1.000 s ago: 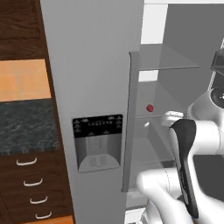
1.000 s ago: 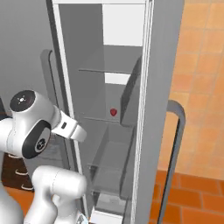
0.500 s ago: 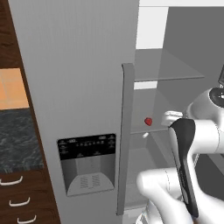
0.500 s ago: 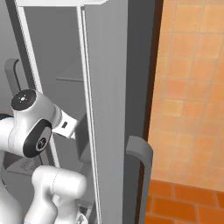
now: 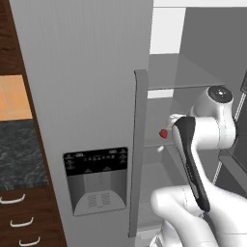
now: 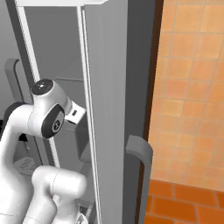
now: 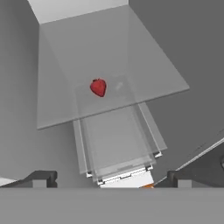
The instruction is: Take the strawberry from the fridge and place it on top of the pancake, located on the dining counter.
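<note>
Fridge [image 5: 87,87] interior: strawberry [image 7: 98,87] on glass shelf; fingers [image 7: 112,178] spread wide, empty.

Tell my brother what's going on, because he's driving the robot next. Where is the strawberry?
Gripper: open, holding nothing, pointed into the fridge.
Strawberry: lies on a glass shelf inside the fridge, ahead of the fingertips and apart from them.
Done: fridge door open, arm lined up with the berry.
Left: reach in, grab the strawberry, pull out, carry it to the pancake on the dining counter.
</note>
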Tool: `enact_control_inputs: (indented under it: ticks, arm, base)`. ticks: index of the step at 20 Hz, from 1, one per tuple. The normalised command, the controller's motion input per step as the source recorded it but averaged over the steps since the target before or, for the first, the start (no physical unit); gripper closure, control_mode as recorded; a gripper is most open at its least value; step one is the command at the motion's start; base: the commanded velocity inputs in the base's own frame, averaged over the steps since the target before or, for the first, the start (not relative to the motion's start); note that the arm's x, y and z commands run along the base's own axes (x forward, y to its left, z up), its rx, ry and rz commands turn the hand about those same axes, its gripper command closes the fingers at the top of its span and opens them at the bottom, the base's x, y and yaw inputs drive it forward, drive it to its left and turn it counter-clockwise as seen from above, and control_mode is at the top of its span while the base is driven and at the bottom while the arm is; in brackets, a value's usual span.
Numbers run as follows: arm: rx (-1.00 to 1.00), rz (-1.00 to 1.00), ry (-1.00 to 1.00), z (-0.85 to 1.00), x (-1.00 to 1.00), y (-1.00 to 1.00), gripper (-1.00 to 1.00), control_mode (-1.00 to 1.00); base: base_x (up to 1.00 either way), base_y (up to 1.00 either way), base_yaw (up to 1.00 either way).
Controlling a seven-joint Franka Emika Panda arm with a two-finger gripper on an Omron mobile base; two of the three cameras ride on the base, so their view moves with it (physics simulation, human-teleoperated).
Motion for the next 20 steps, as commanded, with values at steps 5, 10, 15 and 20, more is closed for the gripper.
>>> enact_control_inputs:
  ticks: [5,10,15,20]
  arm:
    - [0.0,0.02,0.0,-0.38,0.52,0.0,-1.0,-1.0]
    - [0.0,0.12,0.0,-0.42,0.28,0.0,-1.0,-1.0]
    - [-0.02,0.2,0.03,-0.22,0.27,-0.03,-1.0,-1.0]
    - [-0.02,0.16,0.0,-0.2,0.28,-0.03,-1.0,-1.0]
  base:
    - [0.0,0.0,0.0]
    - [0.0,0.0,0.0]
    - [0.0,0.0,0.0]
    - [0.0,0.0,0.0]
